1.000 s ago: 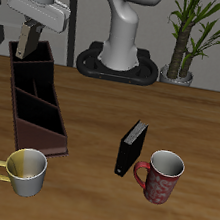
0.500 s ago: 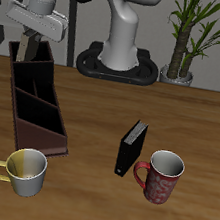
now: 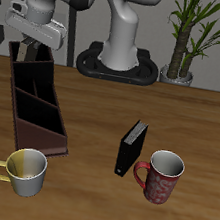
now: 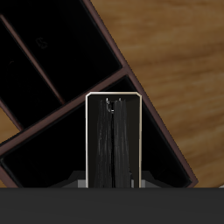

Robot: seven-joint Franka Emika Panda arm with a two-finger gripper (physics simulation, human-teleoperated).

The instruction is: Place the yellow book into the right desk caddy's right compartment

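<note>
The yellow book (image 4: 113, 140) hangs clamped in my gripper (image 3: 27, 46), partly lowered into the right desk caddy (image 3: 37, 105), in its end cell, the right compartment (image 4: 131, 122). Further lowering and release remain.

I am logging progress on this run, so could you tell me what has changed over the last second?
The gripper, holding the yellow book, has moved down toward the far end cell of the right desk caddy. The black book and both mugs stayed put.
</note>
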